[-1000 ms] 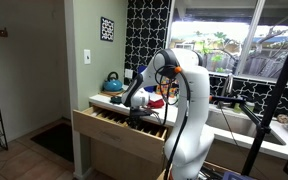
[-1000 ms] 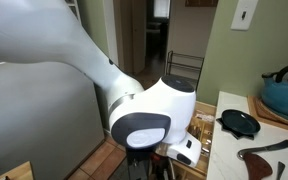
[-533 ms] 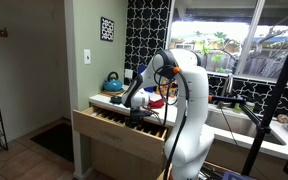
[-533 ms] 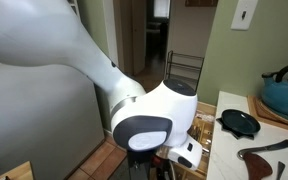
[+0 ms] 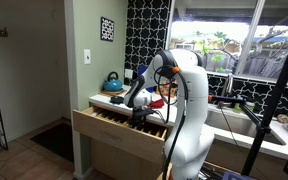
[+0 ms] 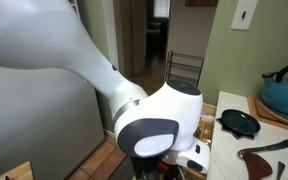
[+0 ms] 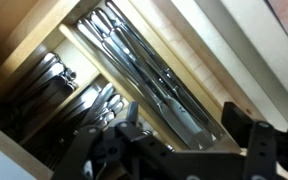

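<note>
Cutlery blurred (pincer partly cropped).

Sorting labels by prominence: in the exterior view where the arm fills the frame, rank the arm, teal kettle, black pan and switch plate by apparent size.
1. robot arm, though it is nearest the camera.
2. teal kettle, partly cropped.
3. black pan and switch plate: they look alike and the plate is cropped, so unranked.

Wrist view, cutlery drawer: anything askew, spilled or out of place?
Nothing stands out. The knives lie lengthwise in their compartment of the cutlery drawer, the other cutlery sits within its dividers, and the open pincer holds nothing.
</note>
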Controlling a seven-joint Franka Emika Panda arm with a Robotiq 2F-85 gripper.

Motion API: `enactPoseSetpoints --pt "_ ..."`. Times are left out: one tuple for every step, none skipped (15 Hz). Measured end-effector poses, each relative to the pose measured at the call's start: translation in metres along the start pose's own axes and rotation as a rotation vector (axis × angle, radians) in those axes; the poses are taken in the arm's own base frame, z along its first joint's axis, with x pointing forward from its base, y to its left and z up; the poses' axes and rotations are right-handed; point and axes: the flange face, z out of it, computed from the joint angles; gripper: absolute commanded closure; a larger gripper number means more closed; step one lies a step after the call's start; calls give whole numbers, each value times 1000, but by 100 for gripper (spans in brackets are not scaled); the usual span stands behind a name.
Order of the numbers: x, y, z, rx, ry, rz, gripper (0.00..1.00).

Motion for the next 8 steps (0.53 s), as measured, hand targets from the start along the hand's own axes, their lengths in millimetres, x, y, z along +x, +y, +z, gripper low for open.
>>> enactPoseSetpoints --pt "0 3 2 -18 -4 -32 55" --pt "-1 6 4 -33 -8 -62 61" --pt "-1 9 6 -45 -14 -93 70" --pt "-1 12 9 -53 -20 -120 77" --pt "-2 14 11 -58 -26 -146 83" --pt "-3 15 14 -59 -33 -171 82" --pt "-4 15 17 -59 -40 -194 84" --pt "-5 15 20 -59 -47 -216 87"
